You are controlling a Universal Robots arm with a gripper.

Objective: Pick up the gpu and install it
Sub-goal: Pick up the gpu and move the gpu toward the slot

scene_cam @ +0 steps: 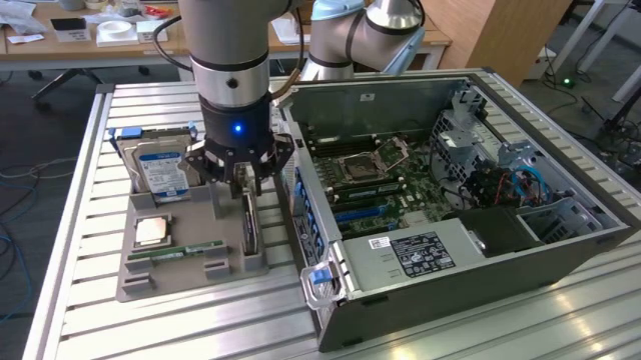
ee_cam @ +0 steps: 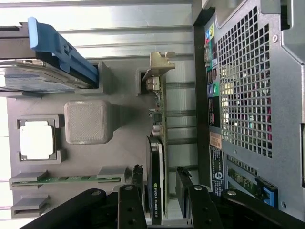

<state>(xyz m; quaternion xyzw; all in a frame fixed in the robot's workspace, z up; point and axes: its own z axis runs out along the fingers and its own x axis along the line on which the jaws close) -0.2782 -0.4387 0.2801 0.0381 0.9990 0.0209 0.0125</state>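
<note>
The gpu (scene_cam: 249, 229) stands on edge in a slot of the grey holder tray (scene_cam: 191, 274), the edges of its black shroud and green board pointing up. My gripper (scene_cam: 243, 184) hangs straight above it, open. In the wrist view the gpu (ee_cam: 155, 191) runs between my two fingers, with its silver bracket at the far end. One finger (ee_cam: 138, 177) and the other finger (ee_cam: 184, 180) each stand a small gap off the card, so my gripper (ee_cam: 160, 175) straddles it without gripping. The open computer case (scene_cam: 451, 187) lies beside the tray, motherboard exposed.
The tray also carries a blue-labelled hard drive (scene_cam: 161, 169), a CPU (scene_cam: 152, 231) and a RAM stick (scene_cam: 176, 253). The case's rear wall (ee_cam: 248, 95) stands close beside the gpu. A second robot arm (scene_cam: 350, 30) rises behind the case. The slatted metal table (scene_cam: 80, 225) surrounds everything.
</note>
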